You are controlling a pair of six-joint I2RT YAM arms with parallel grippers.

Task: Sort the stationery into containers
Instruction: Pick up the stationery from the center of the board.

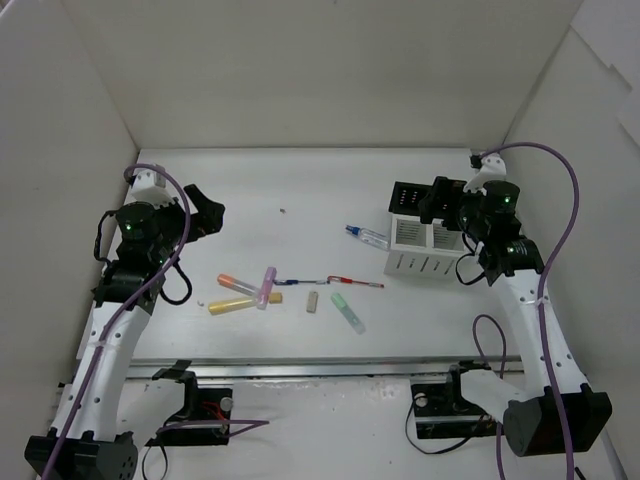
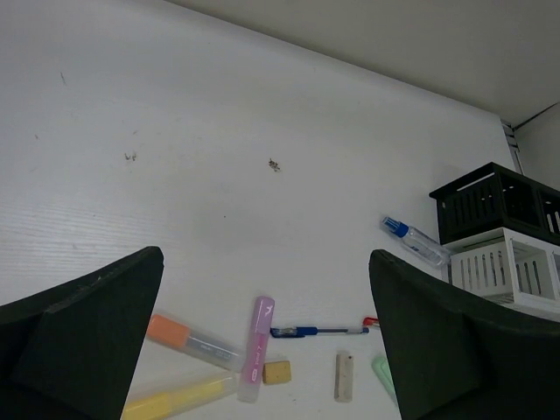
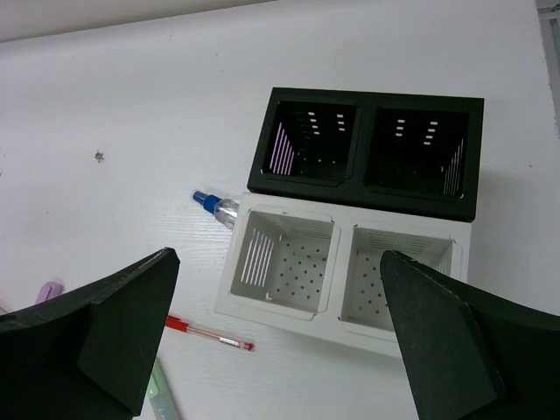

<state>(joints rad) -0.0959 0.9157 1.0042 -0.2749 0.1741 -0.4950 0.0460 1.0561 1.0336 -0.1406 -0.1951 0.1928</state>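
Observation:
The stationery lies loose mid-table: orange marker [image 1: 235, 284], pink marker [image 1: 267, 286], yellow marker [image 1: 230, 305], blue pen [image 1: 300, 281], red pen [image 1: 355, 282], beige erasers [image 1: 313, 301], green marker [image 1: 347, 311]. A clear blue-capped bottle [image 1: 366, 236] lies against the white box [image 1: 425, 262], which joins the black box [image 1: 408, 197]. My left gripper [image 1: 200, 235] is open and empty, left of the pens; its view shows the pink marker [image 2: 256, 347] and blue pen [image 2: 317, 331] between its fingers. My right gripper [image 3: 278, 262] is open and empty above the white box [image 3: 343, 262].
White walls close in the table on the left, back and right. The compartments of the black box [image 3: 366, 144] and the white box show only their bare perforated floors. A small dark speck [image 1: 282, 211] lies on the far table.

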